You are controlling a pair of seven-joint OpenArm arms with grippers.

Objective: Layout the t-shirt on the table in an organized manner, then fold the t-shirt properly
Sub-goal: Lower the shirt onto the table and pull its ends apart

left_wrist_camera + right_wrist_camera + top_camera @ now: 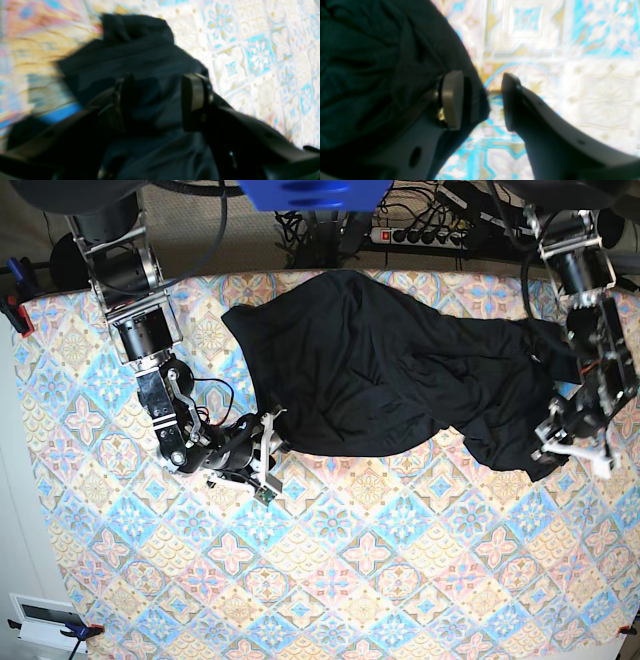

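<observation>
T-shirt (390,370): black, rumpled, spread across the far half of the patterned surface (330,580). Left end effector (156,100): jaws apart over the fabric. Right end effector (482,102): jaws apart at the shirt's edge.

power strip (423,235) | cables (400,200) | bottom left corner of base view

Both my wrist views blurred, cloth pattern overexposed to near white; t-shirt (140,57) reads as flat black. Base view sharp, evenly lit, soft shadows.
</observation>
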